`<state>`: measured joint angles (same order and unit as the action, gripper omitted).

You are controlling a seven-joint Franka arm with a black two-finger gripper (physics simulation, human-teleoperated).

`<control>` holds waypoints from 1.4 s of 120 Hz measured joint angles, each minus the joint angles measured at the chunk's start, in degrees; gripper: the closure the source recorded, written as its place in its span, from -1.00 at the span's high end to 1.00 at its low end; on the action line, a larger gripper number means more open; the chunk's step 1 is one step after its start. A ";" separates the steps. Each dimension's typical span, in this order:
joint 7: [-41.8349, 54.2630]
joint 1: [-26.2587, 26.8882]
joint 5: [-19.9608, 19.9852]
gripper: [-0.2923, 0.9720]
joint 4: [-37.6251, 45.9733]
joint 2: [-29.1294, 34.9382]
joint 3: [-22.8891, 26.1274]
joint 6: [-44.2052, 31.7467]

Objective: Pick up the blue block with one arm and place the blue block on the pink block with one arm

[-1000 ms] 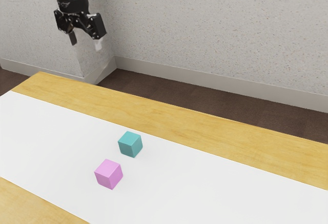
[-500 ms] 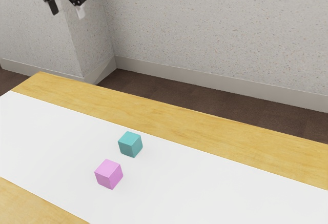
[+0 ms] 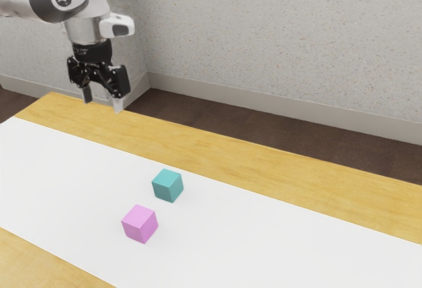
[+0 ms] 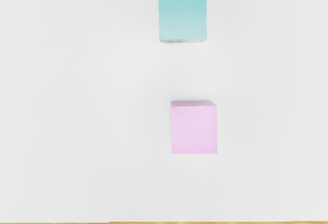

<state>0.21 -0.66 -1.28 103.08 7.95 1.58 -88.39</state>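
Exterior view: my gripper [image 3: 101,101] is hanging at the exterior view's upper left, fingers standing apart, gripping nothing, well apart from both blocks. The blue block [image 3: 167,185] is sitting on the white mat [image 3: 277,235], near the pink block [image 3: 140,223], not touching.

Wrist view: I am seeing the blue block [image 4: 182,16] and pink block [image 4: 194,127] lying apart on white.

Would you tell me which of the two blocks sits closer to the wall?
The blue block, the teal-coloured cube; the pink block rests apart from it, farther from the wall.
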 joint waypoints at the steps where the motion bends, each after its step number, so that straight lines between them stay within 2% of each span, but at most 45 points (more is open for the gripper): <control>1: 0.00 0.01 0.00 0.54 0.97 0.31 0.04 -0.70; 11: 0.03 0.02 0.05 0.54 7.97 2.79 1.69 -6.93; 28: -0.05 0.16 0.29 0.54 16.61 2.47 2.84 -16.89; 55: -0.04 0.14 0.51 0.54 23.04 -0.57 2.99 -28.03; 77: -0.04 0.33 0.66 0.54 19.42 -6.97 2.79 -32.49; 110: -0.03 -0.20 0.46 0.54 11.85 -16.65 2.56 -34.59; 168: 0.06 -1.49 -0.03 0.54 10.78 -24.40 2.54 -36.45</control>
<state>0.27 -2.15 -1.31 113.86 -16.45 4.12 -124.84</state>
